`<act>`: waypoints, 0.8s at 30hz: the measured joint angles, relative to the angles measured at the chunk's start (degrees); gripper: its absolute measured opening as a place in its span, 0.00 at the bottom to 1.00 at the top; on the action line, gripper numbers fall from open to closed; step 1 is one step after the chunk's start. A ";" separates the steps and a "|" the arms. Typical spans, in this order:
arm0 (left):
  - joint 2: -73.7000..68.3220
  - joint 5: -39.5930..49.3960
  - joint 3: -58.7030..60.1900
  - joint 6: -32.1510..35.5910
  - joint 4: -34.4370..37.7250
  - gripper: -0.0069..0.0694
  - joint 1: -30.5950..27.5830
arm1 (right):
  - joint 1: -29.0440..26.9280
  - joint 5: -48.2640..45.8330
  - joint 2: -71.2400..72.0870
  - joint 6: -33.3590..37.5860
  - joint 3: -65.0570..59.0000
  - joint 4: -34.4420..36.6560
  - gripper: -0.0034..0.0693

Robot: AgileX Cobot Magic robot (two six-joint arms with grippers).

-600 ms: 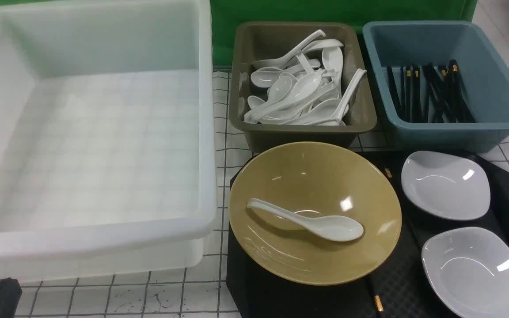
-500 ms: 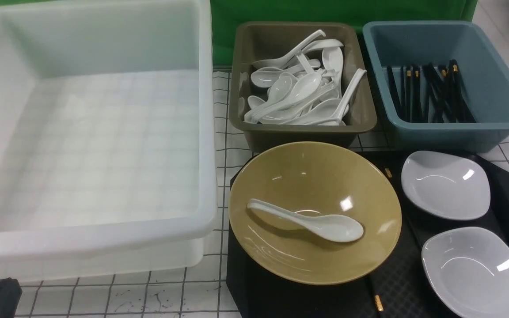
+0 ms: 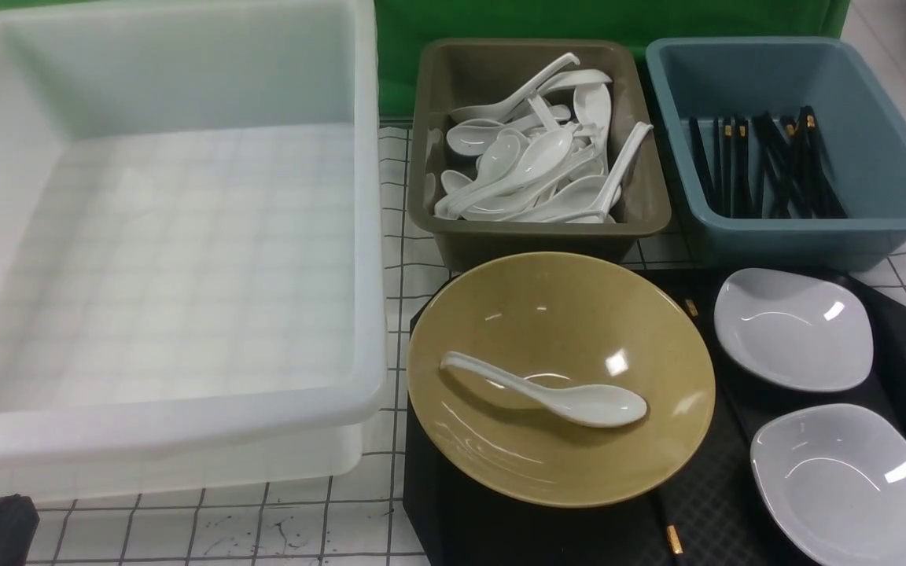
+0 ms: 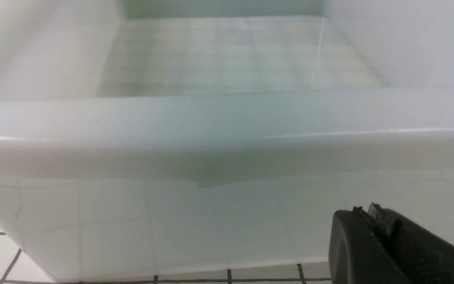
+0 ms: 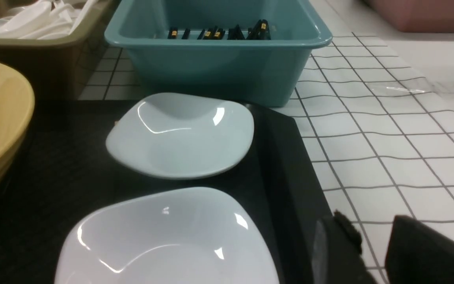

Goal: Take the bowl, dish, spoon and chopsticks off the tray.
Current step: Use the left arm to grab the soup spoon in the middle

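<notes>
The mustard-yellow bowl [image 3: 500, 314] sits on the left part of the black tray [image 3: 461, 527], and the white spoon [image 3: 547, 391] lies inside it. The black chopsticks [image 3: 672, 539] run under the bowl, so only their gold-banded ends show. Two white squarish dishes [image 3: 793, 328] [image 3: 850, 483] rest on the tray's right side. My left gripper [image 4: 365, 211] is shut and empty, low in front of the white tub's near wall. My right gripper [image 5: 371, 225] is open with nothing between its fingers, over the tiled table just off the tray's right rim [image 5: 286, 169], beside the nearer dish [image 5: 168, 240].
A big white tub [image 3: 162, 409] fills the left. Behind the tray stand an olive-brown tub [image 3: 453, 228] holding several white spoons and a blue tub [image 3: 878, 228] holding several black chopsticks. White gridded table lies to the tray's right.
</notes>
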State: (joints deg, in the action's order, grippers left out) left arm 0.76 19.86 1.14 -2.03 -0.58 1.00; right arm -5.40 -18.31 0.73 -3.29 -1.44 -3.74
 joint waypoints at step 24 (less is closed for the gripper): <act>0.00 -27.06 0.40 0.24 -1.93 0.07 0.00 | 0.00 23.48 0.00 -0.01 -0.23 0.00 0.37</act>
State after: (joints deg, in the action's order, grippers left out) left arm 0.76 -7.20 1.54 -1.79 -2.51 1.00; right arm -5.40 5.17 0.73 -3.30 -1.67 -3.74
